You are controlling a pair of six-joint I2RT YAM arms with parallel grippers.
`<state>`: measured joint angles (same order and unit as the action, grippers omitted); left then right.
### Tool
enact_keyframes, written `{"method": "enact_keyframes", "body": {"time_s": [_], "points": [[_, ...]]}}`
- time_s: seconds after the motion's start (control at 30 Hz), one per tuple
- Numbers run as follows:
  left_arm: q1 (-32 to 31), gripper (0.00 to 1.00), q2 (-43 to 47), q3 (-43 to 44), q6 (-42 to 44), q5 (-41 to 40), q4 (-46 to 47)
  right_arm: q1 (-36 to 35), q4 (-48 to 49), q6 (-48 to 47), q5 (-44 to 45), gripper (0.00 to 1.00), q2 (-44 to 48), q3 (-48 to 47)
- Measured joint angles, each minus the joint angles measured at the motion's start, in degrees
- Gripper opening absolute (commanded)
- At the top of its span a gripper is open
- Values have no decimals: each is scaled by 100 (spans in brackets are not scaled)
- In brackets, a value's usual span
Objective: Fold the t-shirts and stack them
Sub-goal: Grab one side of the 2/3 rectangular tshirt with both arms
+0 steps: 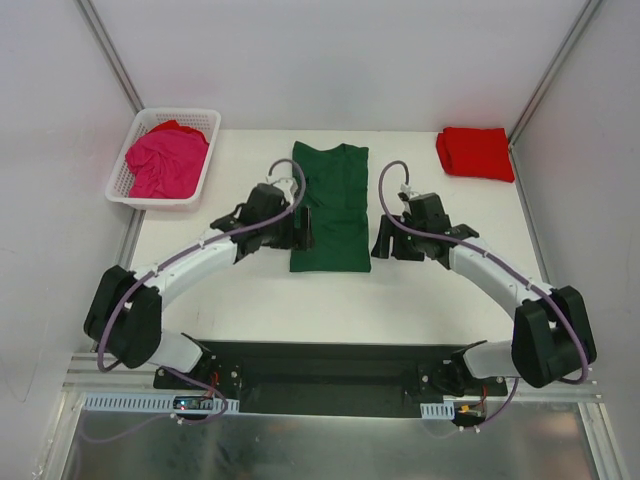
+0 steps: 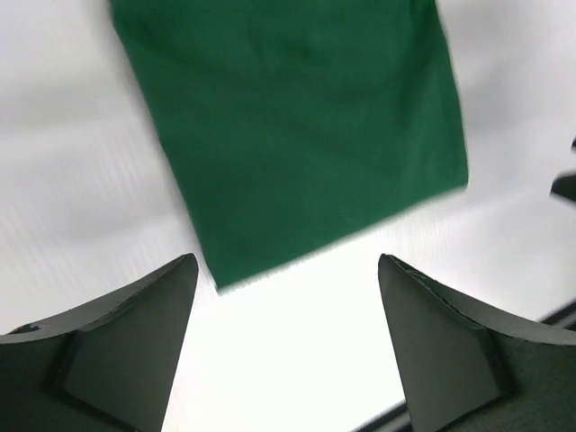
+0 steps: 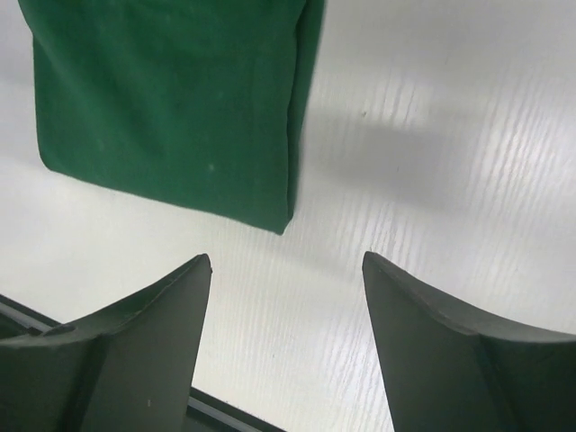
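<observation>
A dark green t-shirt [image 1: 332,205] lies folded into a long narrow strip in the middle of the table, its near corners showing in the left wrist view [image 2: 297,135] and the right wrist view [image 3: 171,99]. My left gripper [image 1: 300,232] stands open at its left edge, nothing between the jaws [image 2: 286,261]. On the strip's right side my right gripper [image 1: 383,243] is open and empty too [image 3: 286,259]. A bright red t-shirt [image 1: 475,153] rests folded at the far right corner. The magenta pink t-shirt [image 1: 166,160] is bunched up in the basket.
A white lattice basket [image 1: 205,122] stands at the far left corner, partly off the table's edge. Grey walls close in on both sides. A black mounting plate [image 1: 330,375] runs along the near edge between the arm bases.
</observation>
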<state>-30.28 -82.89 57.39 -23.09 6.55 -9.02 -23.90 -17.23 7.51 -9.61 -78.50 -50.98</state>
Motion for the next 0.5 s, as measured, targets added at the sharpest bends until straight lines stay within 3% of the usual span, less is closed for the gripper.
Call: {"method": "enact_keyframes", "body": {"time_s": [0.1, 0.23, 0.5], "points": [[-407, 82, 345, -704, -245, -87, 42, -92, 61, 101, -46, 72, 168, 374], [-463, 82, 675, -1394, -551, -254, 107, -118, 275, 254, -125, 72, 192, 719], [-409, 82, 874, -1749, -654, -730, 262, -118, 883, 472, -415, 71, -245, 776]]}}
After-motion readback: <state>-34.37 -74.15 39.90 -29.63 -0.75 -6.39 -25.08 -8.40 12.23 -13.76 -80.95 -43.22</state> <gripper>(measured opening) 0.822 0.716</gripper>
